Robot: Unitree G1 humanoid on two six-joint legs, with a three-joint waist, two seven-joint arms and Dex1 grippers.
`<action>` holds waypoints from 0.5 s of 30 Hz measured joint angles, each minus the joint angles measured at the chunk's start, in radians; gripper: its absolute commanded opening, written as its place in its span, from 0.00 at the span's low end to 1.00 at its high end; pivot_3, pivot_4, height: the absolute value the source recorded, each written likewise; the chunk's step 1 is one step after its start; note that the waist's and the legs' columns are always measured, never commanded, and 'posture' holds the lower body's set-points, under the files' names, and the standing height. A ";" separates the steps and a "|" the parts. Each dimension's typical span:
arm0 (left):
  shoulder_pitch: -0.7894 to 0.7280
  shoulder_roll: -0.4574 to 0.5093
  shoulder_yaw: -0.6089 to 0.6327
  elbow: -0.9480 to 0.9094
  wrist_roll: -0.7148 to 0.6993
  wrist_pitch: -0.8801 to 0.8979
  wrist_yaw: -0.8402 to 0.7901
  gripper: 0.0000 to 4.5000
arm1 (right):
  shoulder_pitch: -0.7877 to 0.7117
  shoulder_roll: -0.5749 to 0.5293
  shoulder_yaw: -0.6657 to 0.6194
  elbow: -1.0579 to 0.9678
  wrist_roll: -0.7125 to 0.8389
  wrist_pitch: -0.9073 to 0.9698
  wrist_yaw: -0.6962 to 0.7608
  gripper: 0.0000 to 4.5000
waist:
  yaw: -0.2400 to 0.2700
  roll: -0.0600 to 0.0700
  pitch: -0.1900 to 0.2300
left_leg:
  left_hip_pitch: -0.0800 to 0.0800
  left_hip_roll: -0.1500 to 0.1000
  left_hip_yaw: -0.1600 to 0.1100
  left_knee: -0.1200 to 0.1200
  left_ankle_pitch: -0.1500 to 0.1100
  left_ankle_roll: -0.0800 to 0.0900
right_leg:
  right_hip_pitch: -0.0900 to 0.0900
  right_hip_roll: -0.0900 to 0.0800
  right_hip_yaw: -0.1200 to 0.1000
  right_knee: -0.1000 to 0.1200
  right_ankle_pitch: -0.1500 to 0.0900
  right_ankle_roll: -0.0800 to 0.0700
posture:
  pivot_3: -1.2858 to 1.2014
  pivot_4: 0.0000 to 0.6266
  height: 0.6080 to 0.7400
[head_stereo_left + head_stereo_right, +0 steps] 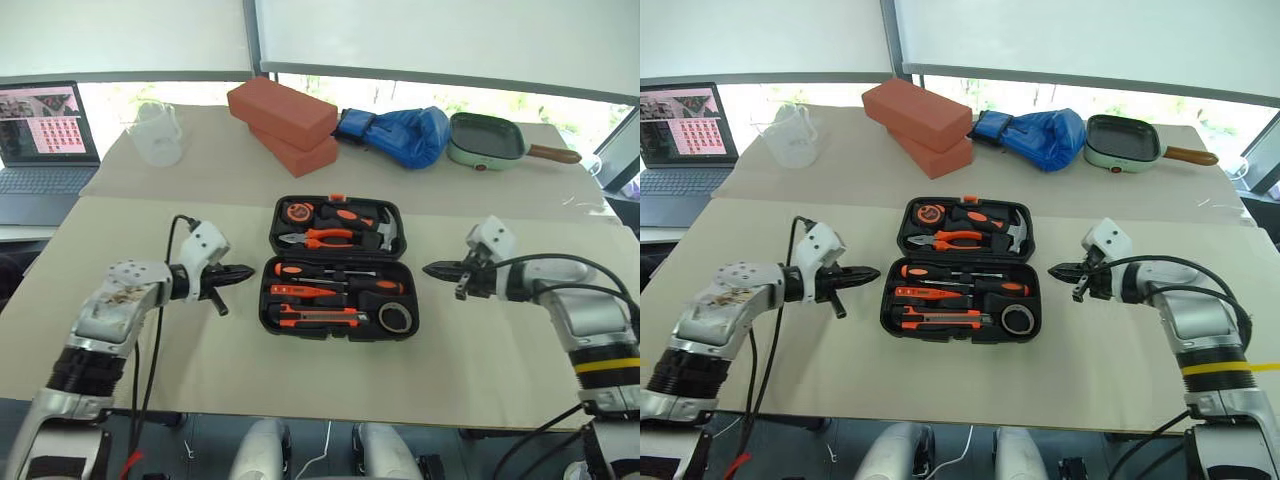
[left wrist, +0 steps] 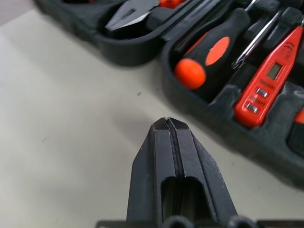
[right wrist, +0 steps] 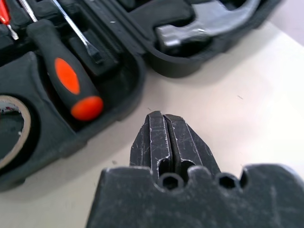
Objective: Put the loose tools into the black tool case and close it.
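The black tool case (image 1: pixel 265 322) lies open at the middle of the table. Its near half holds two screwdrivers (image 1: pixel 312 270) (image 3: pixel 66 76), the orange tester pen (image 2: pixel 268 85), the utility knife (image 1: pixel 320 318) and the grey tape roll (image 1: pixel 397 318). Pliers (image 1: pixel 325 238) and a hammer (image 3: pixel 209 21) rest in the far half. My left gripper (image 1: pixel 250 271) is shut and empty, its tip pointing at the case's left side, a little apart from it. On the opposite side my right gripper (image 1: pixel 428 268) is also shut and empty, aimed at the case's right edge.
Two red bricks (image 1: pixel 285 120), a blue boxing glove (image 1: pixel 400 132) and a green pan (image 1: pixel 487 140) lie along the far side of the table. A clear measuring jug (image 1: pixel 157 132) stands at the far left, beside a laptop (image 1: pixel 40 140).
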 measured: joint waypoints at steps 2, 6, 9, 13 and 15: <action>-0.001 -0.004 -0.002 0.003 0.002 0.006 0.003 0.00 | -0.003 0.005 0.014 0.001 -0.011 -0.001 0.001 0.00 | -0.001 0.000 0.000 | -0.003 0.000 0.000 0.000 0.000 0.000 | -0.004 0.000 0.000 0.002 0.000 0.000 | 0.52 0.24 0.99; 0.003 -0.010 0.001 0.000 0.002 0.023 0.002 0.00 | 0.008 0.008 0.022 -0.013 -0.028 0.001 0.005 0.00 | -0.001 0.000 0.000 | -0.008 0.000 0.000 0.001 0.000 0.000 | -0.010 0.000 0.001 0.004 0.000 0.000 | 0.52 0.24 0.99; 0.026 -0.016 0.009 -0.018 0.001 0.038 0.001 0.00 | 0.036 0.003 0.020 -0.054 -0.028 0.008 0.008 0.00 | -0.001 0.000 0.000 | -0.008 0.000 0.000 0.001 0.000 0.000 | -0.010 0.000 0.000 0.004 0.000 0.000 | 0.52 0.24 0.99; 0.070 -0.018 0.021 -0.074 -0.002 0.071 0.001 0.00 | 0.081 -0.014 0.019 -0.118 -0.028 0.028 0.018 0.00 | -0.002 0.000 0.000 | -0.009 0.000 0.000 0.001 0.000 0.000 | -0.011 0.000 0.000 0.003 0.000 0.000 | 0.52 0.24 0.99; 0.111 0.002 0.031 -0.130 -0.028 0.102 -0.021 0.00 | 0.116 -0.031 0.015 -0.167 -0.023 0.041 0.035 0.00 | -0.003 0.000 0.000 | -0.009 0.001 0.000 0.000 0.000 0.000 | -0.011 0.000 0.000 0.003 0.000 0.000 | 0.52 0.24 0.99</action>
